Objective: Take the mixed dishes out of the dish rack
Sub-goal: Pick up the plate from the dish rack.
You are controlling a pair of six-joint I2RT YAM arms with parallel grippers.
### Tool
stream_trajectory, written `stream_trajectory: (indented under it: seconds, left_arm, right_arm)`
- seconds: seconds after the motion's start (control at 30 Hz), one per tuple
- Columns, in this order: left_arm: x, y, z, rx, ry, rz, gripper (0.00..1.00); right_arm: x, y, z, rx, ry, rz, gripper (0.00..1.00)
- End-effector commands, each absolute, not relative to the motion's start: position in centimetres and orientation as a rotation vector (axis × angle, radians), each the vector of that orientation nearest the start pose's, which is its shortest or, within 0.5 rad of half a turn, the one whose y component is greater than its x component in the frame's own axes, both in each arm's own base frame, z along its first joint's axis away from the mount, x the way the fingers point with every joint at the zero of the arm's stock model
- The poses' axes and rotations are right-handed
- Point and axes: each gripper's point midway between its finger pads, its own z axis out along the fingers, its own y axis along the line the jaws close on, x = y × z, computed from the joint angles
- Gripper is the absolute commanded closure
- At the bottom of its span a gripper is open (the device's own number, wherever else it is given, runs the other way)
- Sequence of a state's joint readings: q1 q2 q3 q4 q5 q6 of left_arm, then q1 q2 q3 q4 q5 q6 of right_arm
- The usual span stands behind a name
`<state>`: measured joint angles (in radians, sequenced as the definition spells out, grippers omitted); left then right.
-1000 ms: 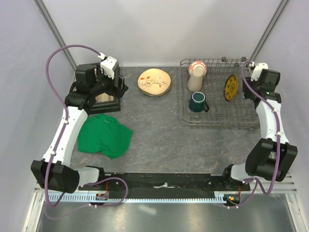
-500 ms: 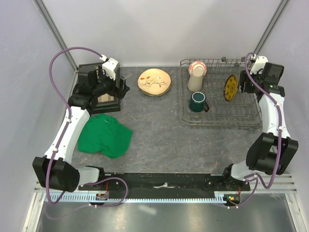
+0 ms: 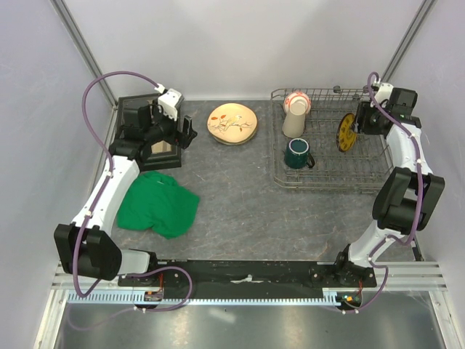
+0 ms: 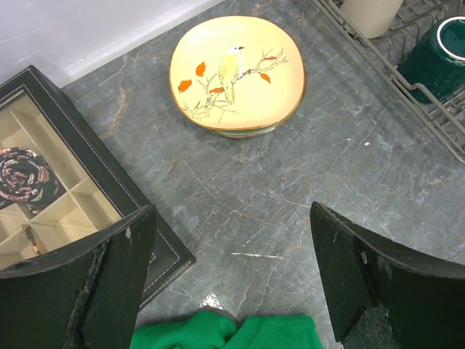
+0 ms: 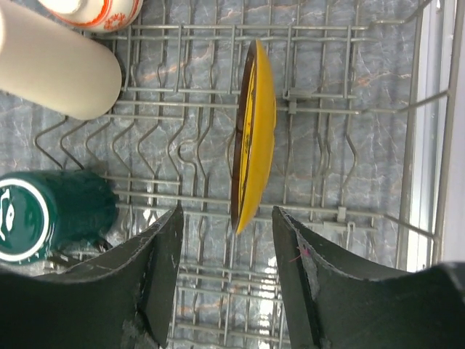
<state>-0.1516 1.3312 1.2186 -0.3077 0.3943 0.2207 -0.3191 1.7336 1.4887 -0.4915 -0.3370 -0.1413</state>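
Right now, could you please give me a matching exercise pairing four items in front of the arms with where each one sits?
1. yellow plate
2. bird plate
3. dark green mug
4. green cloth

A. flat on the table, left of the dish rack
B. inside the rack, at its left side
C. standing on edge in the rack
D. bunched beside the black box

Pairs: 1-C, 2-A, 3-B, 4-D.

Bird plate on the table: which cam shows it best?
Left wrist: the bird plate lies whole and close, rim and painted bird clear. Top external shows it small, left of the dish rack. Right wrist does not show it.
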Motion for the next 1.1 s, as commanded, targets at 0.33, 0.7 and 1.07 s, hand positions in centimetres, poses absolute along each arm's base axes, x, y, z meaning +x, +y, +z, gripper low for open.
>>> stream_trajectory:
  seconds: [0.33,0.7,1.07]
  left_arm:
    - [41.3,-12.1,26.3,0.61,1.854,-0.338,0.08]
    - [41.6,-12.2,25.7,0.614,1.868,-0.341,0.08]
    - [41.6,-12.2,25.5,0.616,1.872,-0.345,0.08]
  right_arm:
    - [50.5,-11.2,17.4,0.042,2.229,0.081,0.44]
    - [51.8,-10.9,14.7,0.026,2.267,0.032,0.51]
    - [52.0,-11.7,14.2,0.01,2.269,-0.048,0.73]
